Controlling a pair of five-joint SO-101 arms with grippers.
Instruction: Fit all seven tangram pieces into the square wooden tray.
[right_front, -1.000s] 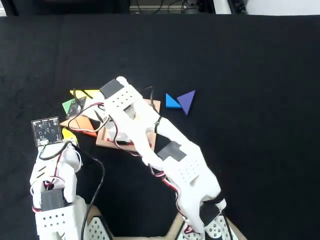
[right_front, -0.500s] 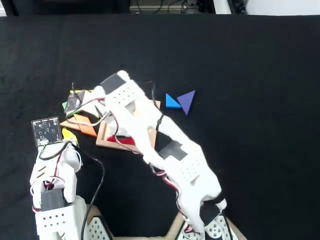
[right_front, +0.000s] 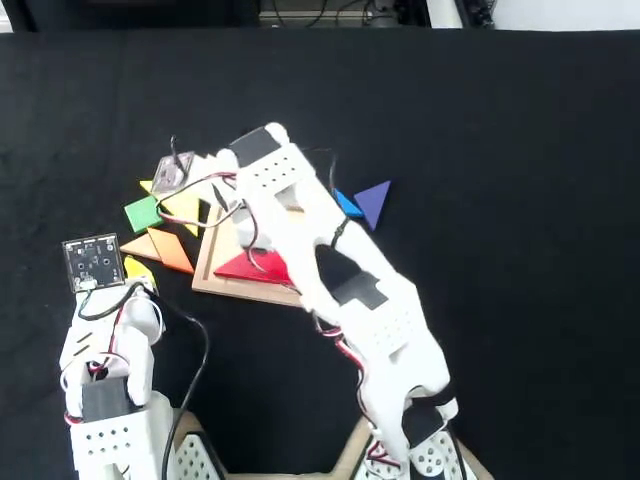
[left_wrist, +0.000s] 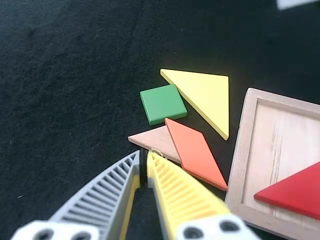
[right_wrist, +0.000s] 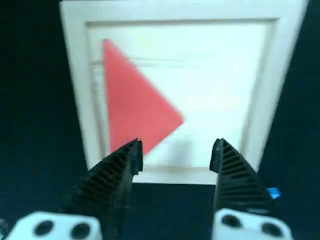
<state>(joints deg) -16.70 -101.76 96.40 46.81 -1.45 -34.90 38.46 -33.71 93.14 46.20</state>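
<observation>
Right tool (right_wrist: 175, 150) hangs open and empty over the tray (right_wrist: 75, 75); my left tool (left_wrist: 145, 156) is closed on nothing. One red triangle (right_wrist: 135, 110) lies inside the tray; by my count the other six lie outside it, unplaced.

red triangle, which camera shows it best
The right wrist view: the red triangle lies nearly whole in the tray. In the high view the right arm covers one end; the left wrist view cuts it at the edge.

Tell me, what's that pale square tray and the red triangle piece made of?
The pale square tray looks like unvarnished wood: grain streaks show on its floor. The red triangle piece has a smooth, matte colour, probably painted wood, maybe plastic.
</observation>
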